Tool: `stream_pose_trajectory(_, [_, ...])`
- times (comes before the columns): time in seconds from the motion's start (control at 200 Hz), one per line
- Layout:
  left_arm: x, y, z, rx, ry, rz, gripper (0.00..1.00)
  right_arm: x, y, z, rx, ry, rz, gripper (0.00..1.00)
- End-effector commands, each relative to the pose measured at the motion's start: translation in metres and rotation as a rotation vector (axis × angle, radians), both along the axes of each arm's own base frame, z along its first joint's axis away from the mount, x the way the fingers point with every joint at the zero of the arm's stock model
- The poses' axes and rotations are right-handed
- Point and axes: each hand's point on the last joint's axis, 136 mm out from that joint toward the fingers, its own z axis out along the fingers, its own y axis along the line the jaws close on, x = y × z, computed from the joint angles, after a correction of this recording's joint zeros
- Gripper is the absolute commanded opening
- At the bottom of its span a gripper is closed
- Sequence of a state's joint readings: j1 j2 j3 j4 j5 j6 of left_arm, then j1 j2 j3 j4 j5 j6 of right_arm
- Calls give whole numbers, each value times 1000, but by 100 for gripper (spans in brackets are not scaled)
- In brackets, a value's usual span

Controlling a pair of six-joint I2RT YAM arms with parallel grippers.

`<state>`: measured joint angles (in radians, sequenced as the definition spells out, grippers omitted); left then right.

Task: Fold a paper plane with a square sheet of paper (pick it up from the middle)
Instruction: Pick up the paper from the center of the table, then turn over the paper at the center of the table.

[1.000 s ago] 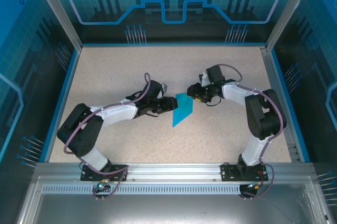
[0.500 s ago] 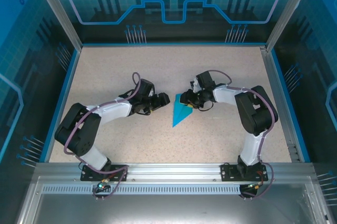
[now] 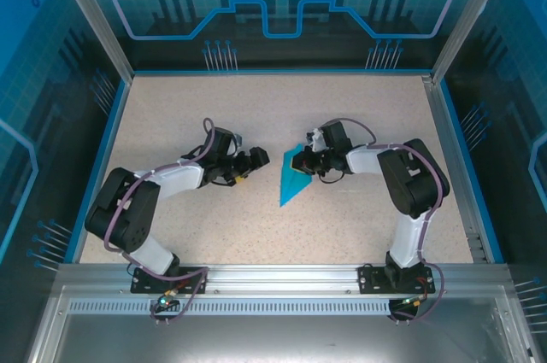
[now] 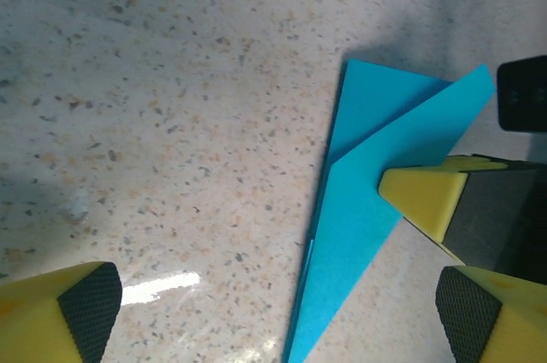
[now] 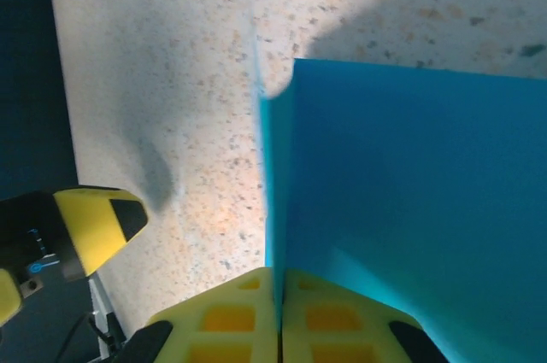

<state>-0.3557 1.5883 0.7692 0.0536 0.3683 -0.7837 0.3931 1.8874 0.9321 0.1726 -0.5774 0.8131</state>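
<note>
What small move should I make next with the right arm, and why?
Probably lift the right gripper a little with its jaws shut. They pinch the wide end of the paper plane, which rests on the table, while the left gripper stands open and apart from the paper on its left, so nothing else holds it.

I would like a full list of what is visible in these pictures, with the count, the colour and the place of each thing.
paper plane: one, cyan-blue, middle of the table, sharp tip toward the near edge
table: one, speckled beige, under everything
enclosure panels: blue, see-through, on the far, left and right sides
metal rail: one, silver, along the near edge, carries both arm bases
left arm: one, white and black, left of the paper plane
right arm: one, white and black, right of the paper plane
left gripper: one, yellow and black fingers, open, apart from the paper plane
right gripper: one, yellow fingers, shut on the paper plane's edge
</note>
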Motion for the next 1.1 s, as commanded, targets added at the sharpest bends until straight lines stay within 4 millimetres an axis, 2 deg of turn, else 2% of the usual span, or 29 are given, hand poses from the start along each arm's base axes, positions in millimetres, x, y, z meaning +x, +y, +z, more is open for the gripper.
stream_pose_trajectory(0.0, [-6, -20, 34, -161, -65, -116, 98, 17, 7, 66, 151, -155, 20, 6])
stream_pose_trajectory(0.23, [-10, -46, 75, -398, -108, -210, 98, 17, 7, 134, 291, -213, 49, 6])
stream_pose_trajectory(0.43, [-12, -61, 106, -521, -176, -272, 98, 12, 14, 170, 387, -210, 77, 7])
stream_pose_trajectory(0.585, [-16, -70, 125, -562, -238, -307, 89, 8, 17, 177, 399, -201, 86, 8])
stream_pose_trajectory(0.675, [-15, -71, 133, -570, -277, -305, 72, 5, 20, 176, 403, -189, 96, 8])
stream_pose_trajectory(0.77, [-14, -73, 140, -587, -307, -292, 63, 2, 21, 172, 400, -180, 95, 8])
stream_pose_trajectory(1.095, [-9, -73, 131, -582, -289, -250, 32, -3, 19, 166, 384, -165, 98, 9])
